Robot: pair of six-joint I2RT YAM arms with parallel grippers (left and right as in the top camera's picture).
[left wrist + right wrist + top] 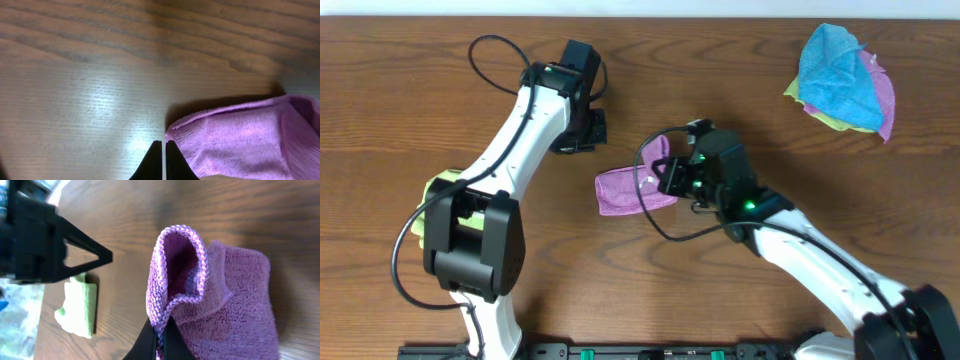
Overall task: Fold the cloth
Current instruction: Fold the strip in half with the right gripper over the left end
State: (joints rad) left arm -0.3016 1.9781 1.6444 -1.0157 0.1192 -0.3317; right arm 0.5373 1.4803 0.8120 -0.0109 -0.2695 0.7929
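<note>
The magenta-purple cloth (625, 190) lies partly folded at the table's middle. My right gripper (672, 176) is shut on the cloth's stitched edge and lifts it into a raised loop; the right wrist view shows the fingertips (160, 336) pinching that edge of the cloth (230, 315). My left gripper (582, 130) is shut and empty, up and to the left of the cloth. In the left wrist view its fingertips (163, 152) sit just beside the cloth's corner (240, 140), not holding it. The white tag is visible in the overhead view.
A lime-green folded cloth (438, 192) lies at the left beside the left arm's base, also in the right wrist view (77, 307). A bright blue cloth (835, 68) tops a pile at the back right. The left gripper's body shows in the right wrist view (45, 240).
</note>
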